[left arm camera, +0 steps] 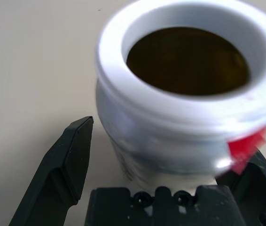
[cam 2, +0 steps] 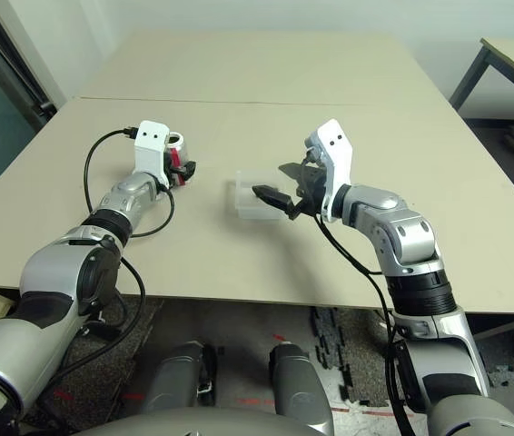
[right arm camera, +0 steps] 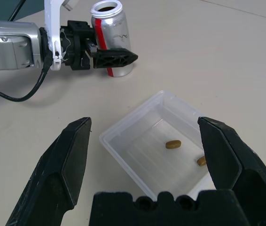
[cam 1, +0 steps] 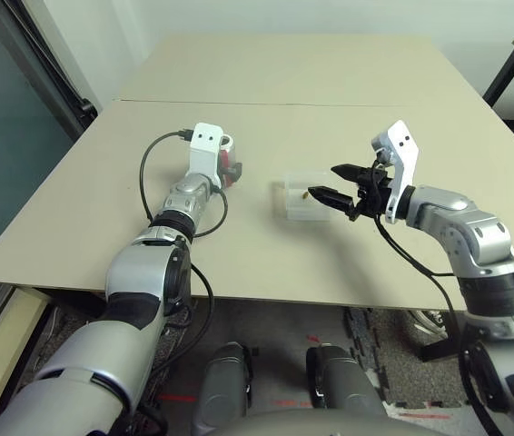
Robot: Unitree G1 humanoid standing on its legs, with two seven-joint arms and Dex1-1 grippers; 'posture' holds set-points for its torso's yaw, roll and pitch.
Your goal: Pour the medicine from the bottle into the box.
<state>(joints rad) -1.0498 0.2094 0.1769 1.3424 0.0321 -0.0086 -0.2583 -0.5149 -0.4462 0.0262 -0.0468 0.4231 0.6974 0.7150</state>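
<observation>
While the bottle [right arm camera: 110, 38] stood upright between the spread left gripper [right arm camera: 108, 57], pills [right arm camera: 173, 144] already in the box [right arm camera: 161, 146] under the wide right gripper [right arm camera: 147, 165], it could be toppled if clipped on withdrawal.

The bottle [right arm camera: 109, 40], a small silver-grey cylinder with a red vertical stripe on its label and a white rim, is standing upright on the counter [cam 1: 330, 100], uncapped, its open mouth showing a dark amber inside. The box [right arm camera: 159, 143], a shallow square tray of clear plastic, is lying flat on the counter near the bottle and apart from it. Two tiny brownish-yellow pills are resting on the box's floor: one [right arm camera: 173, 144] is sitting near its middle, the other [right arm camera: 201, 161] is lying close by, towards one wall.
</observation>
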